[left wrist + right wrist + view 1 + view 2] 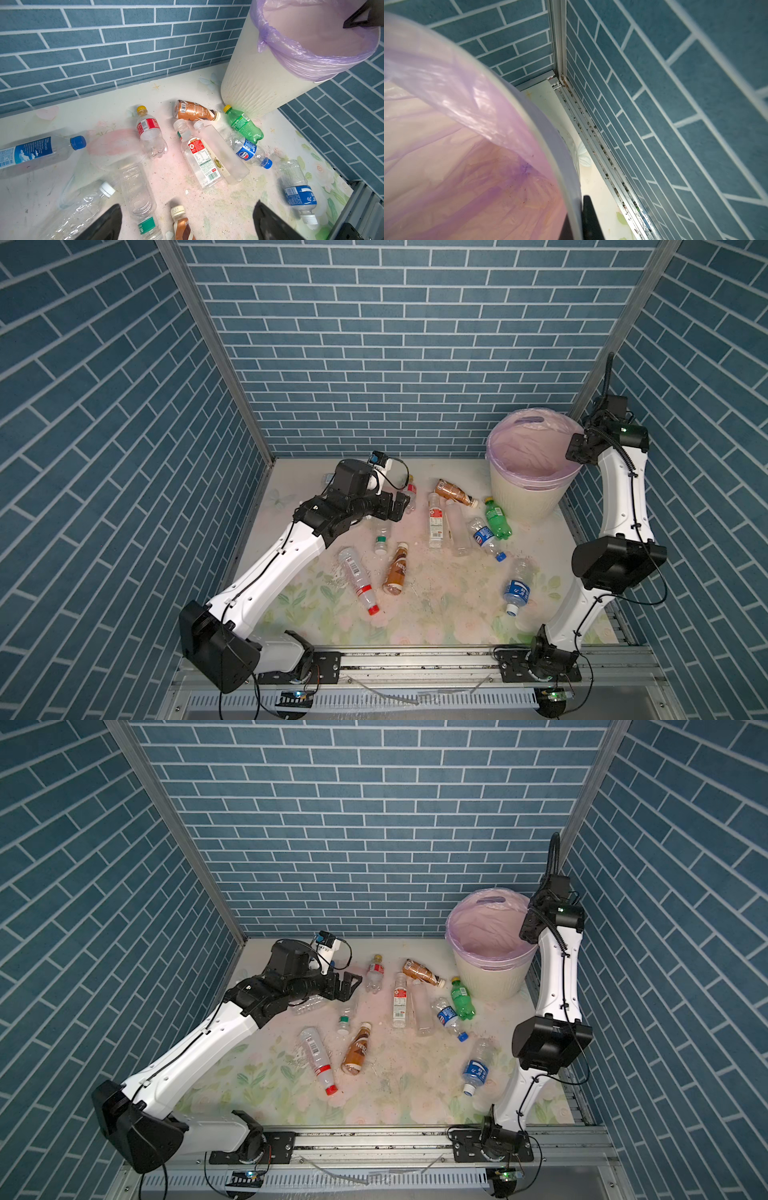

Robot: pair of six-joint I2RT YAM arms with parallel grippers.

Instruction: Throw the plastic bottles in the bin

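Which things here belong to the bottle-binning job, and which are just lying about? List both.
Job: scattered plastic bottles, including the green bottle and brown bottle; bin with lilac liner.
Lying about: dirt specks on the table; clear strip on front rail.

**Plastic bottles** (204,160): thin clear plastic, glossy, several dented and crinkled, with printed film labels and ridged caps.
**Green bottle** (496,519): tinted glossy plastic.
**Brown bottle** (397,572): glossy printed sleeve.
**Bin** (525,497): cream plastic, matt, ribbed wall.
**Bag liner** (311,60): thin translucent lilac film, shiny, creased.
**Bench** (436,605): smooth floral-printed sheet, low sheen, scuffed, speckled with grit.
**Walls** (415,344): matt, fine-grained brick-pattern covering.
**Front rail** (415,659): bare brushed metal.
**Left arm** (274,568) and **right arm** (623,497): smooth white plastic shells with a slight gloss, black matt joint housings.
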